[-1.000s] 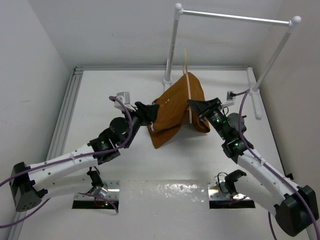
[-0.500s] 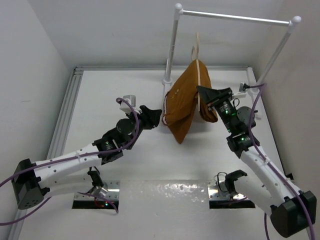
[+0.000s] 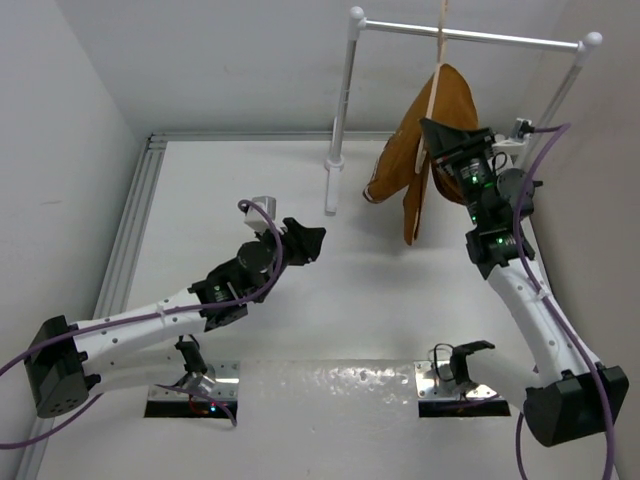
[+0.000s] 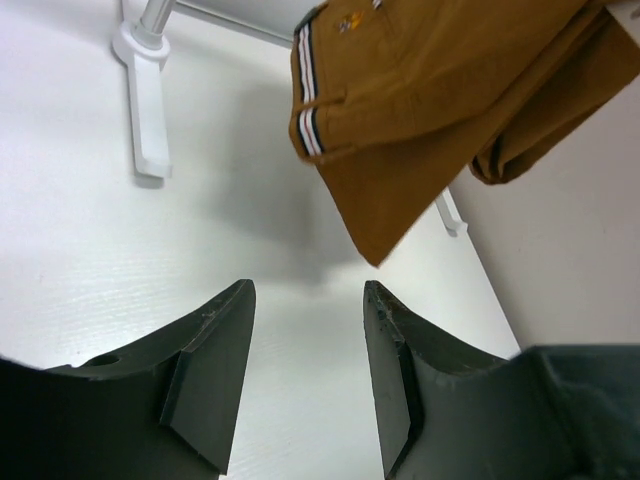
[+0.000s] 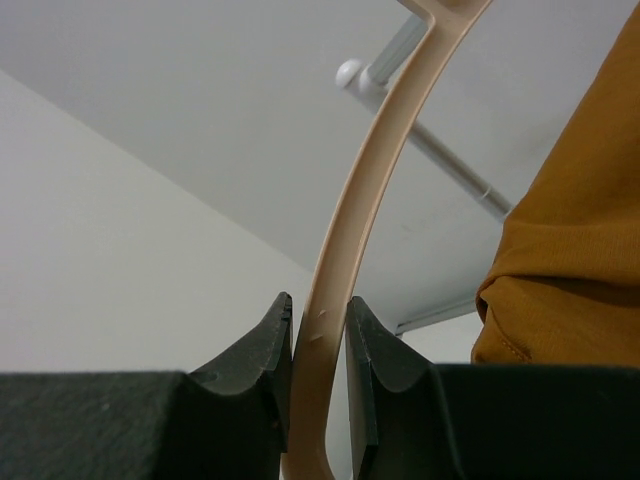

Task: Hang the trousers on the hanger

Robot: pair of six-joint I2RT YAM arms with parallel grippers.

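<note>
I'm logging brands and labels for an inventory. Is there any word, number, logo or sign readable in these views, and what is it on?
No text can be read in any view.
The trousers carry a small stitched mark near the striped waistband, too small and blurred to read.
The hanger and the white clothes rail show no lettering.

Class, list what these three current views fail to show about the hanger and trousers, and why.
1. Top external: the hook of the hanger leaves the top edge; whether it sits on the rail is unclear.
2. Top external: the trousers cover the hanger's lower bar.
3. Right wrist: the top edge cuts off the hook above the right gripper.
4. Left wrist: the frame edges crop the trousers' upper part.
</note>
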